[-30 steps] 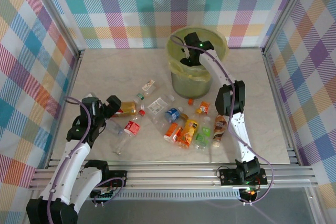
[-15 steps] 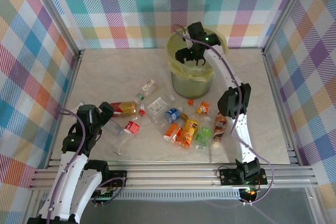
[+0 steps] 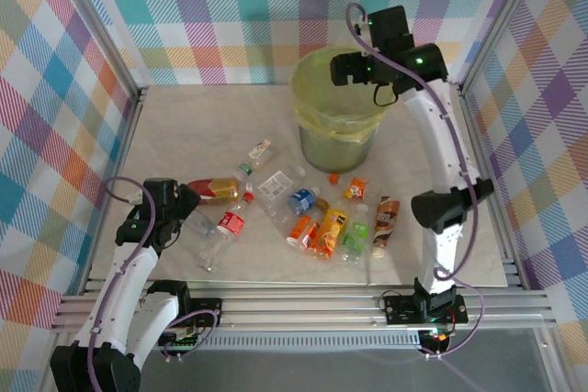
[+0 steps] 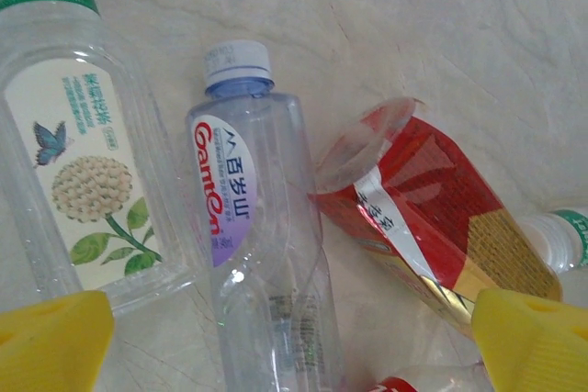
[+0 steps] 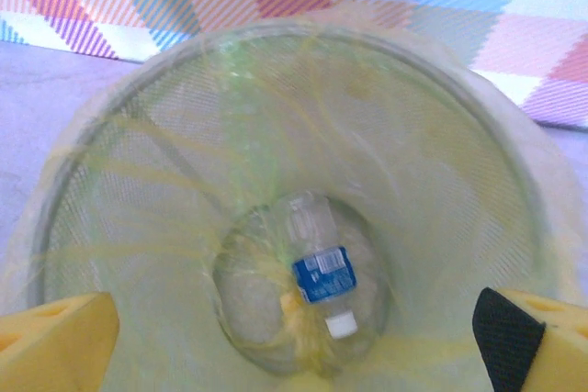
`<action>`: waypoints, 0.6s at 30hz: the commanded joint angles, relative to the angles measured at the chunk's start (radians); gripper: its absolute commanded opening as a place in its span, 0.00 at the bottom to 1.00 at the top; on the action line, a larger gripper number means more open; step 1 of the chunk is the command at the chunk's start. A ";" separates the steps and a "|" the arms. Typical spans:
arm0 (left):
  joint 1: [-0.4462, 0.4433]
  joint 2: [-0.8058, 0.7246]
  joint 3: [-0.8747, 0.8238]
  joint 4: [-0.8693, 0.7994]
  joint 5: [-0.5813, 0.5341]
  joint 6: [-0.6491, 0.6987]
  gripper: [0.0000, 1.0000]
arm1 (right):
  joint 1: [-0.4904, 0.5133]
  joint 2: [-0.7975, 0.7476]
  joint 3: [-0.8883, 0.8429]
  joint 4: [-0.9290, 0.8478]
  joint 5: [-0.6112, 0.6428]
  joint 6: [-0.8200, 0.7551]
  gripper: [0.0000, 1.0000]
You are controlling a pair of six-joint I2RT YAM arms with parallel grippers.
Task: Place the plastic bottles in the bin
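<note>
Plastic bottles (image 3: 317, 222) — likely empty, light, thin-walled, slippery. They lie loose on the table (image 3: 211, 121) before the bin (image 3: 335, 149); one blue-labelled bottle (image 5: 323, 274) is at its bottom. Grip across mid-body.
Legible: "Ganten 百岁山" on the clear bottle (image 4: 266, 227), "方树叶" on the flower-label bottle (image 4: 83, 162).
Left gripper (image 3: 186, 199) — spread wide over the clear bottle, empty.
Right gripper (image 3: 356, 69) — spread above the bin, empty.

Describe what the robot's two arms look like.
Both arms are white links with black joints and trailing lilac cables. The right arm carries a green light near its wrist. The left end effector and right end effector are black with yellow fingers.
</note>
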 commanded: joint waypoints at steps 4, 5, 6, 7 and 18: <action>0.011 -0.053 0.025 -0.093 0.164 0.086 1.00 | -0.005 -0.283 -0.430 0.077 0.123 0.151 1.00; 0.008 -0.062 0.028 -0.104 0.182 0.100 1.00 | -0.005 -0.322 -0.486 0.104 0.126 0.161 1.00; 0.002 -0.070 0.034 -0.118 0.197 0.116 1.00 | -0.004 -0.376 -0.563 0.143 0.132 0.175 1.00; -0.005 -0.076 0.041 -0.132 0.205 0.133 1.00 | -0.003 -0.429 -0.633 0.175 0.134 0.190 1.00; -0.409 0.080 0.195 -0.279 0.024 0.221 0.96 | -0.002 -0.815 -1.062 0.273 0.196 0.331 1.00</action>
